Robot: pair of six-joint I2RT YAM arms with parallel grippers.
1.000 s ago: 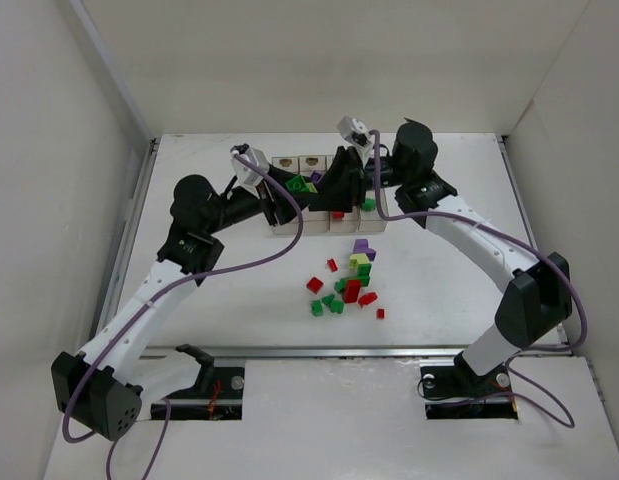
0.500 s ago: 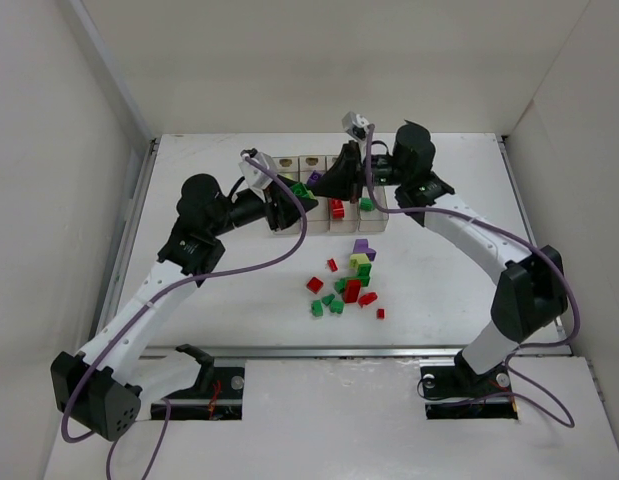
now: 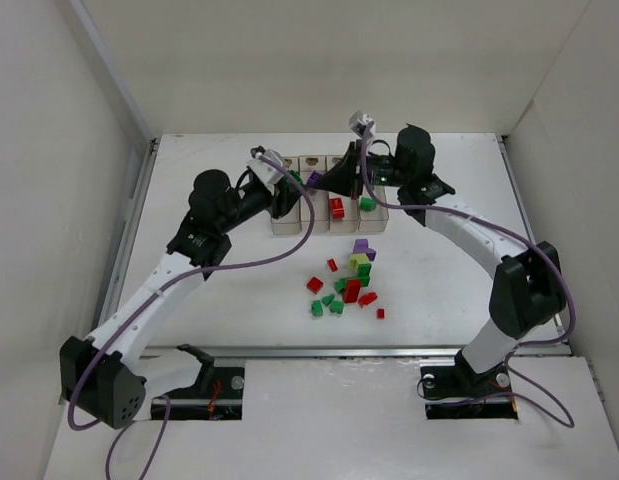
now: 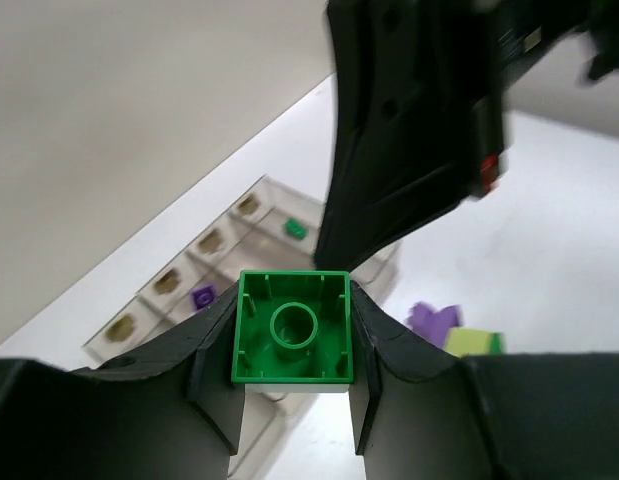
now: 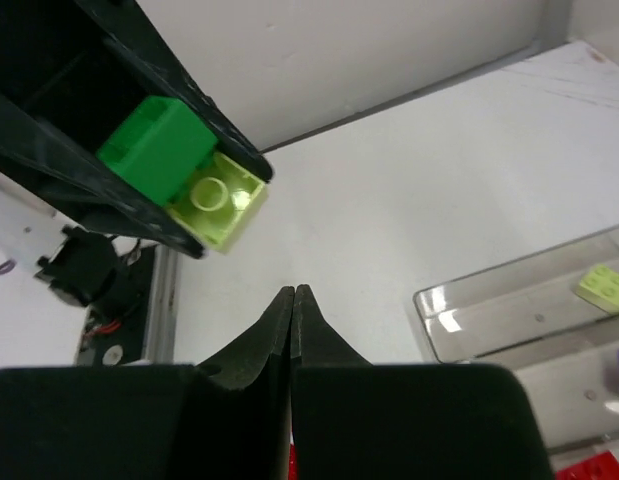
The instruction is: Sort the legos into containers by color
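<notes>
Hovering by the containers' (image 3: pixel 374 226) left end, your left gripper (image 3: pixel 287 196) clamps a green lego (image 4: pixel 292 340), apparently with a pale lego (image 5: pixel 221 203) attached; your right gripper (image 5: pixel 293 296), alongside, is closed and empty.

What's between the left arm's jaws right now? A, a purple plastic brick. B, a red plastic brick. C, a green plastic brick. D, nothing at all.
C: the left wrist view shows a green square plastic brick clamped between the left arm's jaws, its hollow underside facing the camera.
</notes>
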